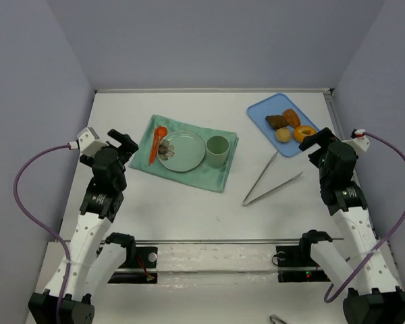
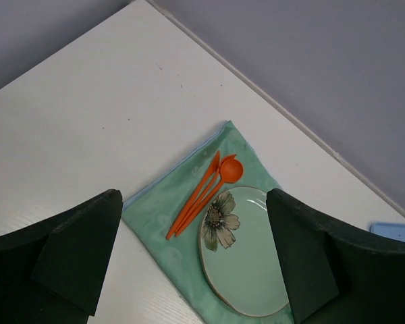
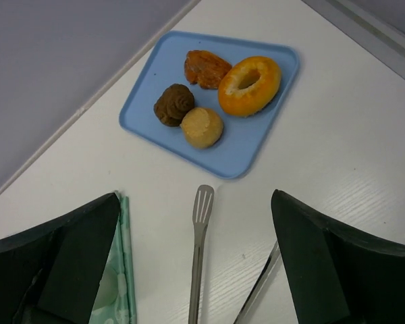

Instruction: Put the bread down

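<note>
"So, where's the bread [image 3: 202, 127]?"

"On the blue tray [image 3: 155, 81], upper right of my overhead view. It's the small golden bun touching the dark brown piece [image 3: 173, 104], just beside the ring doughnut [image 3: 250, 84]. It sits at the tray's near side, so I judge it reachable without crossing the others."

"Grippers?"

"Both spread wide, holding nothing. My right gripper [image 3: 196, 270] faces the tray. The left gripper [image 2: 196, 270] overlooks the green plate [image 2: 250, 270] on its cloth [image 2: 169, 196], presumably the target."

"Room?"

"Tongs [image 3: 201, 229] lie on the counter [image 1: 189, 209] in front of the tray, and the wall [image 3: 54, 54] runs close behind it. The cup [image 1: 217, 150] stands just right of the plate."
</note>
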